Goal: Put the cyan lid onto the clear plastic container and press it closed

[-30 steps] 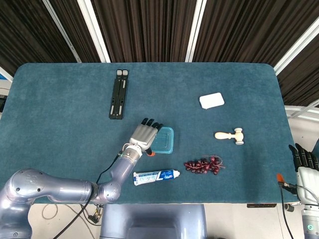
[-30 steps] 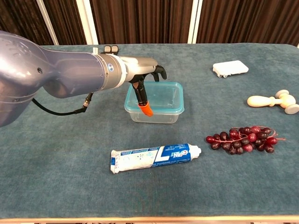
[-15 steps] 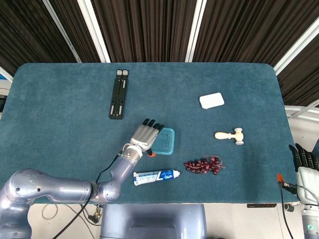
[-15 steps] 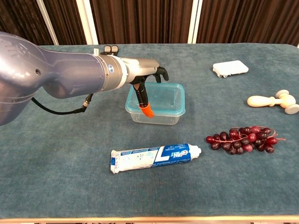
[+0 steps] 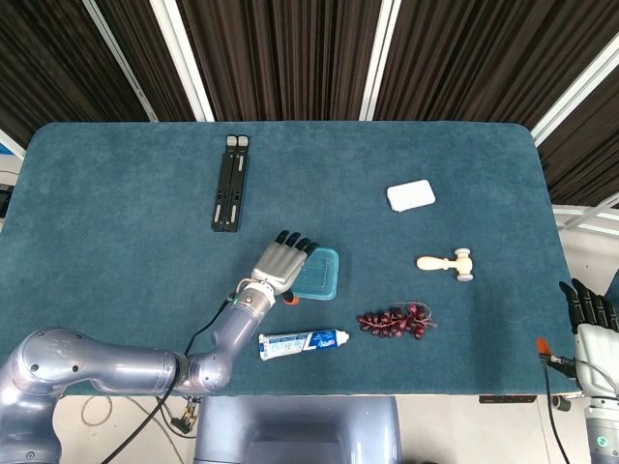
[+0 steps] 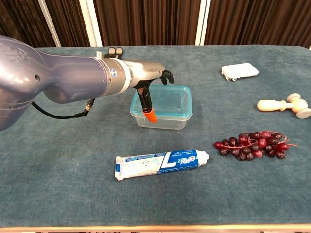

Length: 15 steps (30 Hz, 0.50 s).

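The cyan lid (image 6: 164,101) is already lying on the clear plastic container (image 6: 160,119), which is standing near the middle of the surface (image 5: 126,222). The left robot hand (image 5: 281,263) is reaching flat over the lid's left part, fingers (image 6: 166,76) extended and gripping nothing. To do the pressing well, it should be bearing straight down and working along the rim, so the light container is not sliding or tipping; whether the lid is fully seated cannot be told.

The chest view is showing the orange-tipped thumb (image 6: 150,115) hanging down in front of the container's front wall, and the wall itself. The head view is giving only the lid's top, but it is showing the right robot hand (image 5: 592,314) idle off the front right corner, fingers straight and empty.
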### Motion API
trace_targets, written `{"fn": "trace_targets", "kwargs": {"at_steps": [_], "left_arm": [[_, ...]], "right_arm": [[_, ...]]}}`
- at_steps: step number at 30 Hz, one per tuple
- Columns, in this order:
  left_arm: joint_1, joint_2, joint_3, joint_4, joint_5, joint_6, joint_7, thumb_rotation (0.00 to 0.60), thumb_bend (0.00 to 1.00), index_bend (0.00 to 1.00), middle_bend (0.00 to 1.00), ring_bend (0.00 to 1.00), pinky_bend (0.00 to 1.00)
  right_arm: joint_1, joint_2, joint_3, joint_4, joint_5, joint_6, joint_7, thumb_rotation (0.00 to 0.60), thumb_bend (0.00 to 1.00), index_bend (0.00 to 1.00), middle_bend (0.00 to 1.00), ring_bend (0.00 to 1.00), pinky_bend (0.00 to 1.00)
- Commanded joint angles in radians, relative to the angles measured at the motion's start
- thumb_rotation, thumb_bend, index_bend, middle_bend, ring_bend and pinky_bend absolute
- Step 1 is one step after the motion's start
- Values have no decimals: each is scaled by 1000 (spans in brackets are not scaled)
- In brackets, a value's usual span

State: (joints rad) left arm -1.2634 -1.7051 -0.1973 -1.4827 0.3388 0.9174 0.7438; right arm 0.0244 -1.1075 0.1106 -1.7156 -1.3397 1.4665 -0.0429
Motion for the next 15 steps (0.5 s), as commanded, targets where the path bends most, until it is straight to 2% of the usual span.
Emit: {"fn": "trace_targets", "kwargs": {"at_steps": [1, 15], "left_arm": [[0, 0, 0, 1, 1, 0, -1, 600, 86, 97, 82, 0, 0], [16, 14, 16, -30, 71, 19, -12, 600, 86, 75, 69, 0, 0]], "right_arm": [[0, 0, 0, 0, 0, -1, 0, 600, 362, 36, 0, 0, 0], [1, 1, 0, -1, 1, -1, -1, 600, 362, 36, 0, 0, 0]]}}
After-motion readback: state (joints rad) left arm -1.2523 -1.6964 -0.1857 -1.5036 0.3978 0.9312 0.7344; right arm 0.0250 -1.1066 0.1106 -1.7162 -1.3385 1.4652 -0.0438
